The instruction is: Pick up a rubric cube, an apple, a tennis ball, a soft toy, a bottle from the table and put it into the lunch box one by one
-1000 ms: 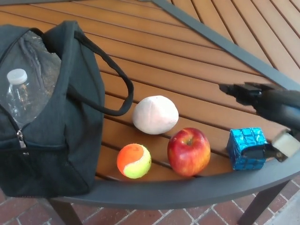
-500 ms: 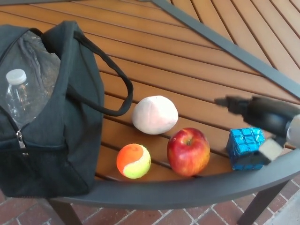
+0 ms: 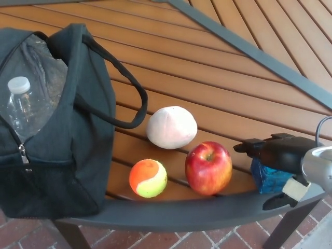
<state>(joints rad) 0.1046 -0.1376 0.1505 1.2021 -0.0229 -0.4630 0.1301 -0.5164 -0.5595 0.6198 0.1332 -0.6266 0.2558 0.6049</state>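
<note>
At the near rim of the table, the right hand has come down over the blue cube, covering most of it; half a second ago the cube showed almost whole. Whether the fingers have closed on it I cannot tell. Left of it stands the apple, stem up, touching nothing, and further left the orange and yellow ball. Just behind these two lies the white soft toy, its long axis running left to right. At the far left the dark bag sits open, its strap looping toward the toy; the bottle stands upright inside, cap at the top. The surface is slatted orange wood framed in grey metal, over a brick floor. The left hand is out of sight
</note>
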